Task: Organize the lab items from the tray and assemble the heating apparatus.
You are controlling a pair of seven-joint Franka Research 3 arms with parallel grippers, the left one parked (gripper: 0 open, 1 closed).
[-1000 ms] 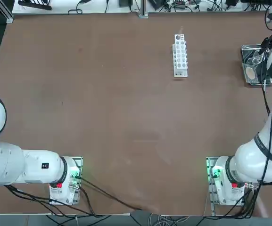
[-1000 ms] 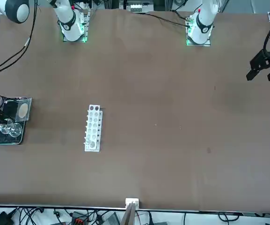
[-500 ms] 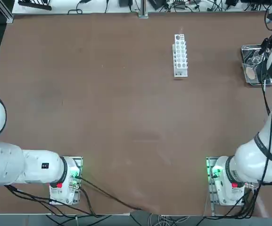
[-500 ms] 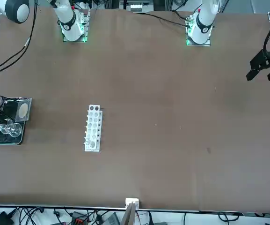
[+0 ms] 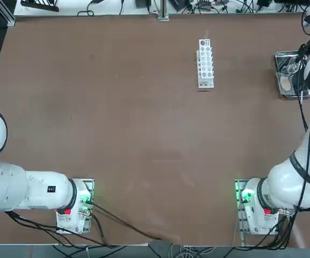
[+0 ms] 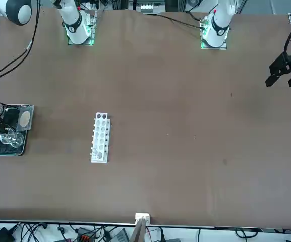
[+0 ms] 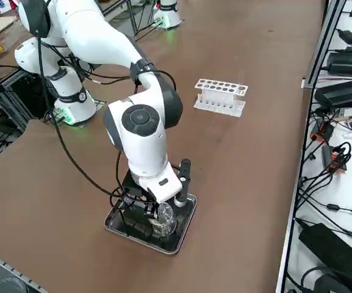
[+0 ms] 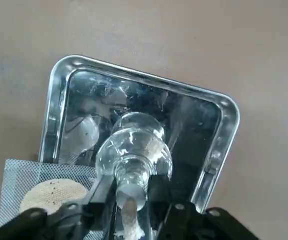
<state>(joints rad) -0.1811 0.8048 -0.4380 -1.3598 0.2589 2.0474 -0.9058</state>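
The shiny metal tray sits at the table's far right edge. In it stands the clear glass burner bottle, upright on the tray floor. My right gripper is down in the tray, its two fingers pressed against either side of the bottle's neck. The grey mesh pad with the tan centre lies at the tray's near end. Thin black wire, apparently the tripod, shows beside the bottle under my wrist.
A white many-holed tube rack stands on the brown table to the left of the tray. The table's right edge runs just beyond the tray. Cables and black boxes lie past the far edge.
The gripper's fingers have drawn in around the bottle's neck. The arm, the tray and the rack have stayed where they were.
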